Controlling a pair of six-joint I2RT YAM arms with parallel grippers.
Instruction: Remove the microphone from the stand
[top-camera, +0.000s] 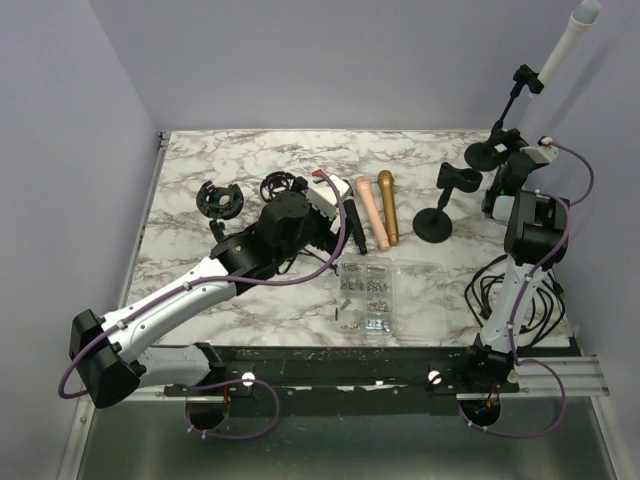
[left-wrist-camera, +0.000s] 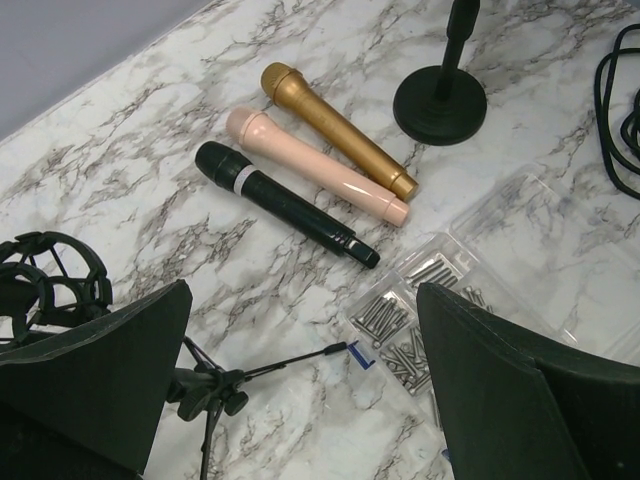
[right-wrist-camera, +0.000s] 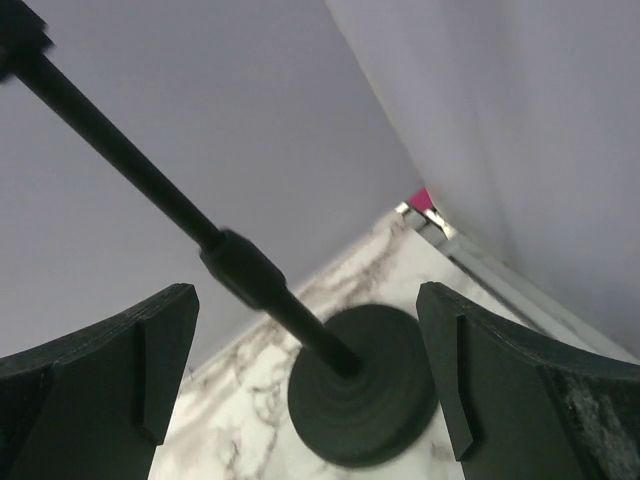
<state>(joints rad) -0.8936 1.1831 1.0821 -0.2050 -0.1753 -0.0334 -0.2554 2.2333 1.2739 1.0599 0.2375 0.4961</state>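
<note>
We see the white microphone (top-camera: 568, 42) clipped at the top of its tilted stand (top-camera: 505, 112), whose round base (right-wrist-camera: 365, 400) sits at the far right corner of the worktop (top-camera: 250, 160). The microphone rises up and to the right, above that corner. The right hand (right-wrist-camera: 305, 300) sits low, near the base, with its jaws spread wide and gripping nothing. From the right wrist view the stand's rod passes between the fingers (right-wrist-camera: 120, 370) without touching them, and the microphone is well above the hand, out of that view. The right arm rises from the near edge and folds at the elbow toward the far right corner. The left arm stretches diagonally from the near left corner to mid-worktop. The left hand (left-wrist-camera: 302, 320) is likewise wide apart and empty, above the black microphone (left-wrist-camera: 285, 205).
</note>
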